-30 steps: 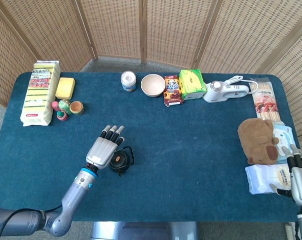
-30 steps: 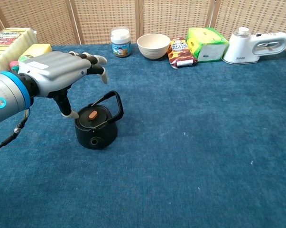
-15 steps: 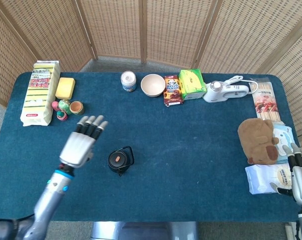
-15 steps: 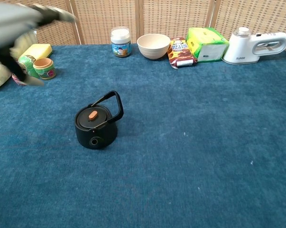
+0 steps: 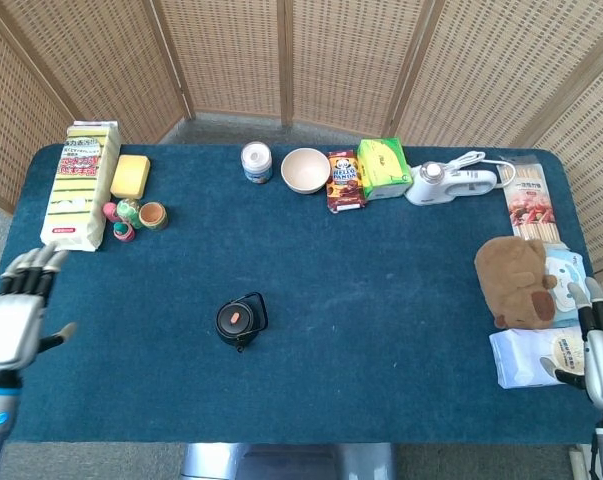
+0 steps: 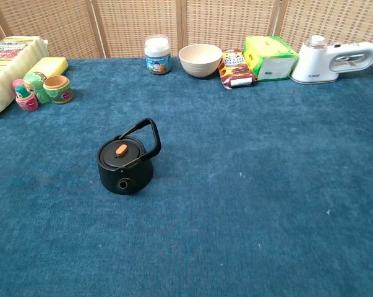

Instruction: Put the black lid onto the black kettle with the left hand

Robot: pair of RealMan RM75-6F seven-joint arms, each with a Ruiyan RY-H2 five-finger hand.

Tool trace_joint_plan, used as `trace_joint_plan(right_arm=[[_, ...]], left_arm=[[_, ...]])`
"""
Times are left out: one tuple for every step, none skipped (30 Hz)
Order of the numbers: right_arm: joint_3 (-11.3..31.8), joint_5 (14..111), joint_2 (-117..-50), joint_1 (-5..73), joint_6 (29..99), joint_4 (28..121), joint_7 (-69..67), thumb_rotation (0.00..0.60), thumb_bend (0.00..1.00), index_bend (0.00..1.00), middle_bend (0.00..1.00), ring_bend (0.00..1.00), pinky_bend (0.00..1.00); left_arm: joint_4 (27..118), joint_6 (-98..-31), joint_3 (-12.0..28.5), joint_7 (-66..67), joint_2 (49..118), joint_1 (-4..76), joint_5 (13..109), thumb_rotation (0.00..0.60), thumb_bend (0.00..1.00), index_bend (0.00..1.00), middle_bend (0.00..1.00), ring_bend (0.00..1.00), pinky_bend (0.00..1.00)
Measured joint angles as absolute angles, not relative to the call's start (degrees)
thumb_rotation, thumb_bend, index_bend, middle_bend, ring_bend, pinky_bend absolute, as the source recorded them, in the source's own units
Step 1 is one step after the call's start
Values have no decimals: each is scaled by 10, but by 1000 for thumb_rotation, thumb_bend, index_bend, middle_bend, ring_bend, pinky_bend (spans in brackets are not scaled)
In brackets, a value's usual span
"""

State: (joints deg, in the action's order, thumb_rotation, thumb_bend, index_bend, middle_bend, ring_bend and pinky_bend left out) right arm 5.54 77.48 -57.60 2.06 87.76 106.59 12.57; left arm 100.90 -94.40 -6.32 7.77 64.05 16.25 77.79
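Table (image 5: 381, 300): dark blue cloth
Backdrop (image 5: 281, 50): woven screens
Black kettle (image 6: 124, 162): black lid (image 6: 121, 152) on
Left hand (image 5: 11, 320): empty, fingers apart
Right hand (image 5: 601, 345): empty, fingers apart

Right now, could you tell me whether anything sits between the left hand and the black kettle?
Nothing visible does: only bare blue cloth lies between the left hand and the black kettle, whose black lid is already on.

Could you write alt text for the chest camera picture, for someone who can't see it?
A black kettle with its black lid on stands alone on a blue table. Along the far edge sit a jar, bowl and snack packs. No robot hand shows.
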Motion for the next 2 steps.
trace_joint_plan(right_arm=[[55,775,-578,20,879,1065,130,600,110,55,0,0,0],[55,775,-580,20,881,1064,136,600,110,55,0,0,0]], left_arm=[[993,-950,-67,55,639,150,780,600,128,0,0,0,65],[977,-955,-70,36,637,137,783,600,128,0,0,0,65]])
